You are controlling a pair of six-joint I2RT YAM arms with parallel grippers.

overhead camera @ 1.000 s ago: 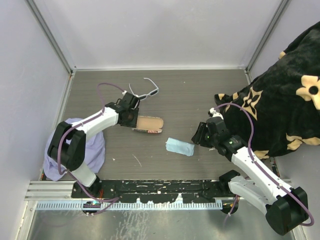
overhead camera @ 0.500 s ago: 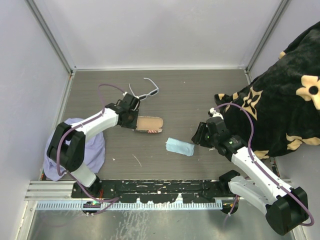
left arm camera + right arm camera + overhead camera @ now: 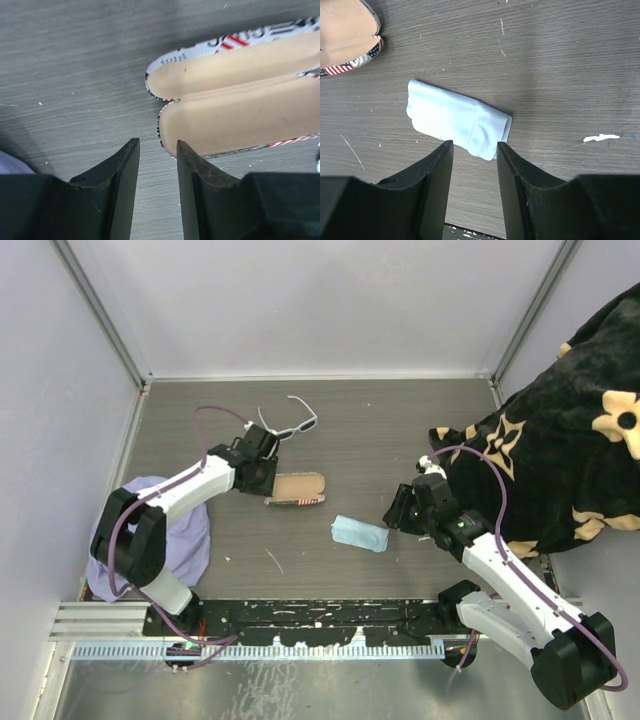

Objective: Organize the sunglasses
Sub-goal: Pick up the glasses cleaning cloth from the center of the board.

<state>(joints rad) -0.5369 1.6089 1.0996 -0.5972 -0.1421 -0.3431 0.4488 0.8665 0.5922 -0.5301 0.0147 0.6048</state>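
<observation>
sunglasses [image 3: 291, 426]: on tabletop [image 3: 400, 430], far side, just beyond left claw [image 3: 157, 150] | left claw: narrow gap, empty, at end of open flag-print case [image 3: 298, 487] | right claw [image 3: 475, 149]: narrow gap, empty, over blue cloth [image 3: 455, 120]

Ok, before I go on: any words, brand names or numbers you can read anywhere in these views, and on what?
Nothing can be quoted with confidence.
Flag-patterned soft case: dark printed characters along its outer rim, near the tip and towards the right edge of the left wrist view; too small and skewed to read.
Light blue cloth: no text visible.
Sunglasses: too small in the top view to show any marking.
</observation>
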